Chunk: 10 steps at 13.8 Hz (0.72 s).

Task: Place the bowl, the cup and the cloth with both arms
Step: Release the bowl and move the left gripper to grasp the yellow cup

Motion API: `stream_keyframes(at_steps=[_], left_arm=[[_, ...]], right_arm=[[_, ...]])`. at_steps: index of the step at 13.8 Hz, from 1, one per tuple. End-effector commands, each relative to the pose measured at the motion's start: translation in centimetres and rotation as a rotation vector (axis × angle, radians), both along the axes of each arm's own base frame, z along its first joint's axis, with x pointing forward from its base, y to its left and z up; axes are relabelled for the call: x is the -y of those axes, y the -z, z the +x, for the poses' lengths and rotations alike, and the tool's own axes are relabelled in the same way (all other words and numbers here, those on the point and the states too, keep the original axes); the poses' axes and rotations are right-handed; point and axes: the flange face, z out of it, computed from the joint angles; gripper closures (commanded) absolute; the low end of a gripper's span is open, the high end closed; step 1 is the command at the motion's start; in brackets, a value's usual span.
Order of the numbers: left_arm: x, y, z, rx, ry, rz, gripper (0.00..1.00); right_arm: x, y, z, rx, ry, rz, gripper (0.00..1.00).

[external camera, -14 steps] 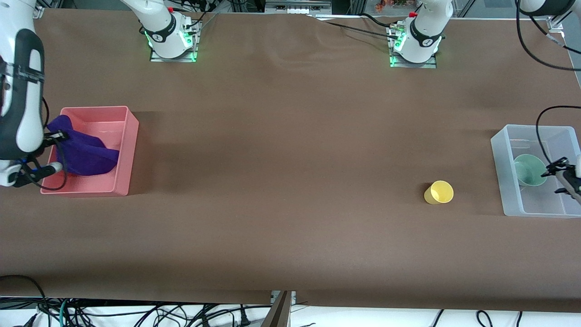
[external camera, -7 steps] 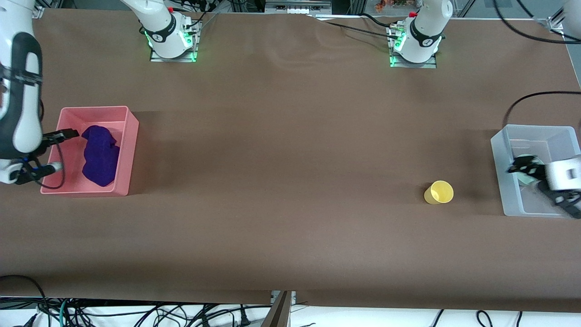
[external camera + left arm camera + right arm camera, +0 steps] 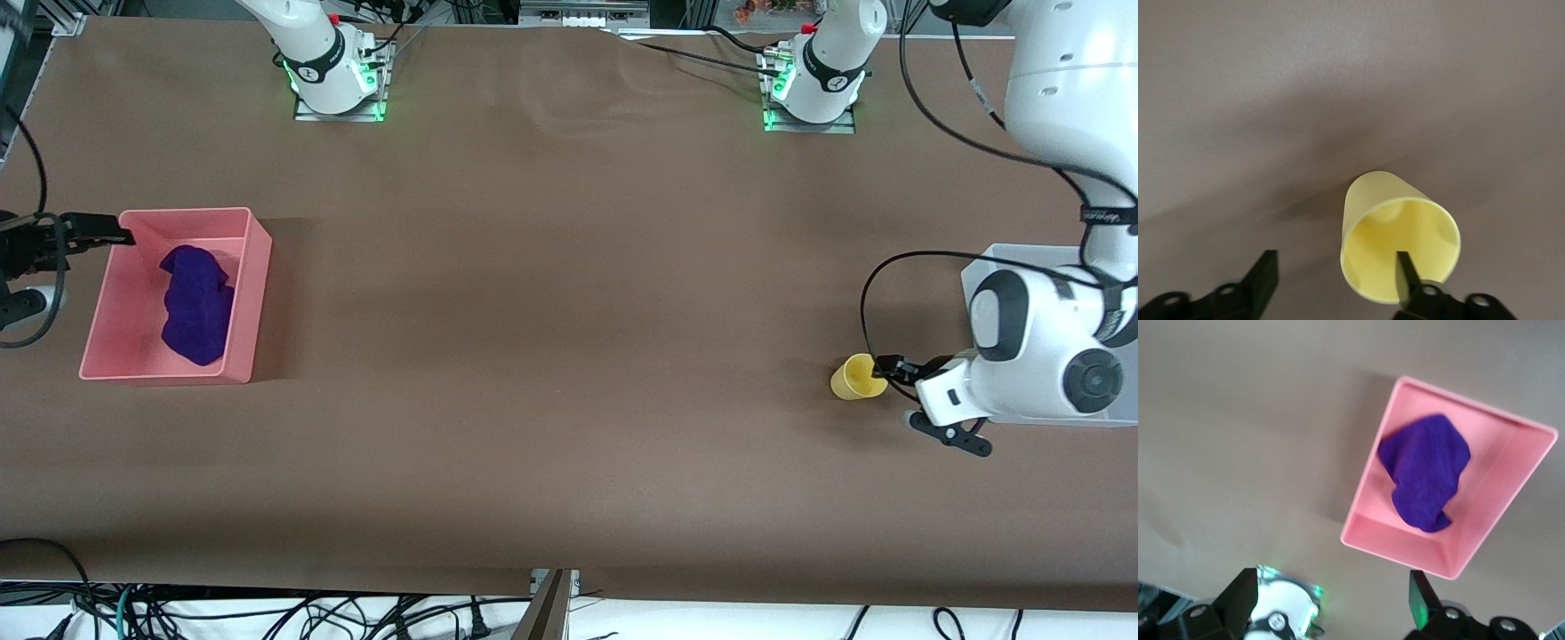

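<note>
The yellow cup (image 3: 856,377) stands upright on the brown table beside the clear bin (image 3: 976,267), its mouth up toward my left gripper (image 3: 896,391). That gripper is open and low at the cup. In the left wrist view one fingertip (image 3: 1403,272) stands at the mouth of the cup (image 3: 1395,240) and the other is off to its side. The bowl is hidden by the left arm. The purple cloth (image 3: 196,305) lies loose in the pink bin (image 3: 253,293). My right gripper (image 3: 80,258) is open and empty, up over the table edge beside that bin. The right wrist view shows the cloth (image 3: 1425,480) in the bin (image 3: 1501,460).
The left arm's bulky white wrist (image 3: 1040,347) covers most of the clear bin. Both arm bases (image 3: 333,76) (image 3: 813,84) stand along the table's back edge. Cables hang below the front edge.
My left gripper left the clear bin and swung over to the cup's mouth. My right gripper let go of the cloth, which now lies in the pink bin, and drew up and away.
</note>
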Motion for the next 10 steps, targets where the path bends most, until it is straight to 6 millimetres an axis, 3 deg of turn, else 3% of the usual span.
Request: stream_keyframes(at_steps=[1, 3, 5, 8, 10], left_arm=[[0.1, 0.9, -0.4, -0.006, -0.026, -0.014, 1.0], [0.6, 1.4, -0.6, -0.016, -0.02, -0.015, 1.0], [0.5, 0.7, -0.4, -0.008, -0.019, -0.013, 1.0], [0.0, -4.1, -0.6, -0.01, -0.008, 0.001, 1.0], [-1.1, -8.7, -1.4, -0.041, -0.01, 0.011, 1.0]], right_arm=[[0.0, -6.4, -1.6, 0.185, 0.02, -0.02, 0.0], [0.6, -9.0, -2.5, 0.285, 0.026, -0.036, 0.0], [1.9, -8.4, -3.8, 0.318, 0.031, -0.034, 0.0], [-0.1, -8.1, -4.6, 0.285, 0.008, -0.059, 0.0], [-1.9, -8.1, -6.0, 0.244, 0.135, -0.086, 0.0]])
